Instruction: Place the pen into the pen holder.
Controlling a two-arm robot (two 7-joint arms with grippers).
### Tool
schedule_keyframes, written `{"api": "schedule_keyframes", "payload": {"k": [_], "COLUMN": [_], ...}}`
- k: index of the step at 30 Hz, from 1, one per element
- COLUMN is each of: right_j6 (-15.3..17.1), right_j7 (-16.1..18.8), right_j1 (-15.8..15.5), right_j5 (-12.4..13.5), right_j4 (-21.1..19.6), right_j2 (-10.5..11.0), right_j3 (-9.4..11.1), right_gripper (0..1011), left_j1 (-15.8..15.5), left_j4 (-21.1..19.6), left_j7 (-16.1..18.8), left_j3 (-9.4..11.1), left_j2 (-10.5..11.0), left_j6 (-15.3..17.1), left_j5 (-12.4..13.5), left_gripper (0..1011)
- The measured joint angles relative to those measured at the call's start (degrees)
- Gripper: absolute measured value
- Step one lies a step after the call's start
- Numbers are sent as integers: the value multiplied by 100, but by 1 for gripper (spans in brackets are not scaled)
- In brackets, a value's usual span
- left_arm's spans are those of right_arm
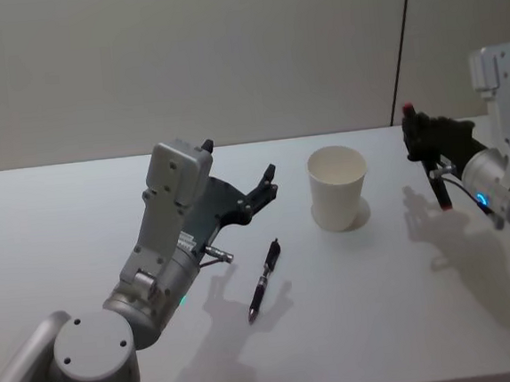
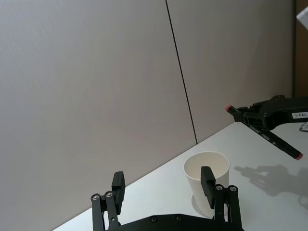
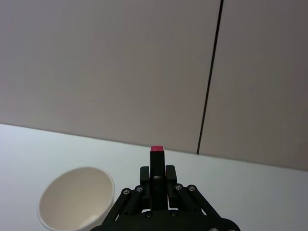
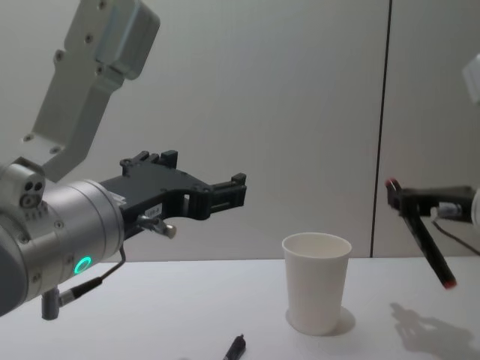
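Observation:
The pen holder, a white paper cup (image 1: pixel 338 188) (image 4: pixel 316 292) (image 3: pixel 72 202) (image 2: pixel 192 173), stands upright at the table's middle. To its right and above the table, my right gripper (image 1: pixel 418 136) (image 3: pixel 158 174) (image 4: pixel 397 196) (image 2: pixel 250 115) is shut on a black pen with red ends (image 1: pixel 436 180) (image 4: pixel 427 244) (image 2: pixel 281 144) (image 3: pixel 157 159), which slants downward. A second black pen (image 1: pixel 265 279) (image 4: pixel 235 349) lies flat on the table in front of the cup. My left gripper (image 1: pixel 268 183) (image 2: pixel 162 185) (image 4: pixel 229 191) hovers open and empty, left of the cup and above the lying pen.
The white table (image 1: pixel 409 320) ends at a plain wall with a dark vertical seam (image 1: pixel 407 43) behind the cup's right. Nothing else stands on the table.

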Motion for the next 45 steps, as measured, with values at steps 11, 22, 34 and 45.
{"api": "schedule_keyframes", "payload": {"k": [11,22,34,45], "right_j6": [-1057,-2586,-4028,-5001], "right_j7": [266,592,851,1034], "right_j1": [125,650,1501,2164], "right_j5": [32,190,381,492], "right_j4": [213,1146,2838,4289], "right_j2": [-74,-352,-769,-1093], "right_j3": [-54,-204,-395,-518], "right_gripper": [181,182,181,182], "left_j1": [0,0,0,0], "left_j4": [0,0,0,0], "left_j7": [0,0,0,0], "left_j3": [0,0,0,0], "left_j2": [0,0,0,0], "left_j6": [0,0,0,0], "left_j5": [0,0,0,0], "left_gripper": [1003,1003,1003,1003]}}
